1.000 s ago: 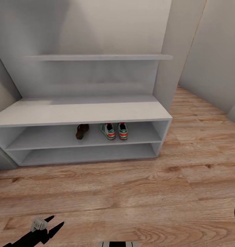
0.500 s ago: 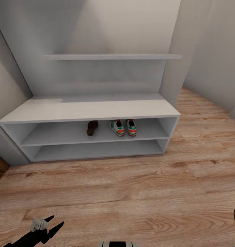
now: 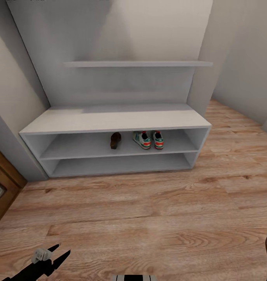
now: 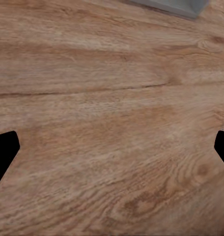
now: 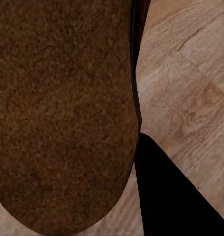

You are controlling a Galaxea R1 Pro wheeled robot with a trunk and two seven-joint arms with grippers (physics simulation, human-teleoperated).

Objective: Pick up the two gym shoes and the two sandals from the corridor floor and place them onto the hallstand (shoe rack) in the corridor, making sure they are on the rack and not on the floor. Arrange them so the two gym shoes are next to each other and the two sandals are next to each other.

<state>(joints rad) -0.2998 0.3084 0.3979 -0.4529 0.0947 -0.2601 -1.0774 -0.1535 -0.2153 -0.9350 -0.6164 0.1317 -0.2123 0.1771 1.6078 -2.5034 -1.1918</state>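
Since a second ago our whole view has slid, so the hallstand point(image 3: 110, 119) now sits further right and smaller in the head view; that is our camera turning and backing, not the rack moving. Closest to us, the right gripper carries the second sandal point(image 5: 63, 113), its brown sole pressed against one dark finger point(image 5: 171, 196); we judge the claw closed on it, though the far finger is hidden. The left gripper point(image 3: 51, 255) hangs spread wide and empty over the corridor floor point(image 4: 112, 98). Well ahead of both claws, on the rack's upper tier, the first sandal point(image 3: 116, 140) stands just beside the two gym shoes point(image 3: 148, 139). We are mid-delivery of the last shoe; next we need to approach and set it beside its mate.
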